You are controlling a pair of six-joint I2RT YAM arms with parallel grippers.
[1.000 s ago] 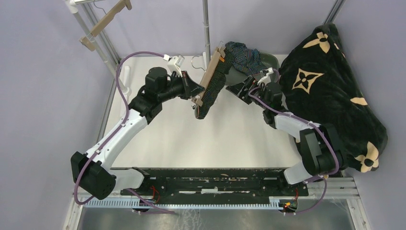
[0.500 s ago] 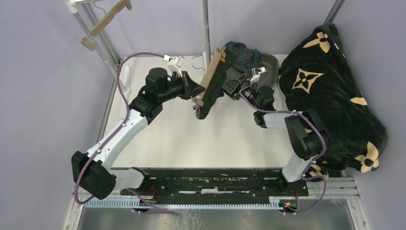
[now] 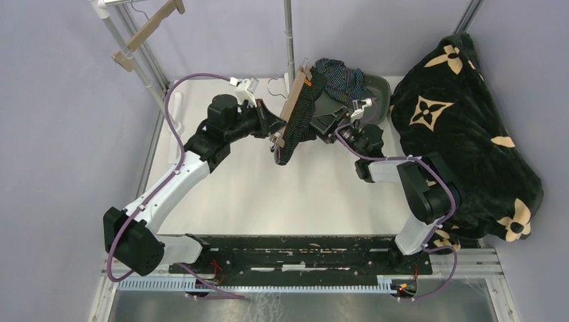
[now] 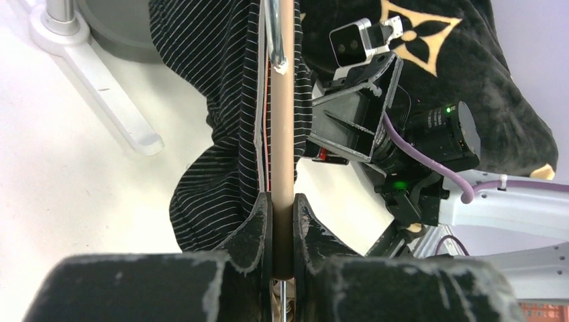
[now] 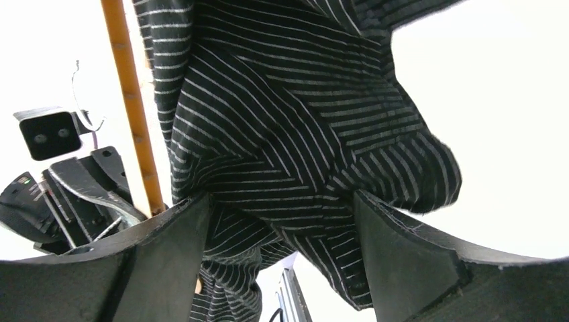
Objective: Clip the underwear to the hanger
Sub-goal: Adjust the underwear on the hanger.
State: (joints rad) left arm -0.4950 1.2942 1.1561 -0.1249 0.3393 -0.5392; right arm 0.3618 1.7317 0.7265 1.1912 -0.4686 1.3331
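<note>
A wooden hanger (image 3: pixel 296 100) is held tilted above the table, with my left gripper (image 3: pixel 274 127) shut on its bar (image 4: pixel 283 121). The black pinstriped underwear (image 3: pixel 303 117) hangs from it and droops past its lower end. My right gripper (image 3: pixel 321 124) is pressed in from the right. Its fingers (image 5: pixel 168 241) stand open on either side of a hanging fold of that underwear (image 5: pixel 288 121), and the hanger bar (image 5: pixel 134 114) shows just to their left. A navy striped underwear (image 3: pixel 341 72) lies bunched at the back, on a grey bin (image 3: pixel 380 88).
A big black blanket (image 3: pixel 463 127) with tan flowers fills the right side. A metal pole (image 3: pixel 289 40) rises right behind the hanger. At the back left, a rack carries another wooden hanger (image 3: pixel 147 30). The held hanger's wire hook (image 3: pixel 245 84) sticks out by the left arm.
My right gripper has shifted slightly left at the hanging underwear, and its fingers have narrowed slightly around the fabric. My left gripper keeps the hanger almost still.
</note>
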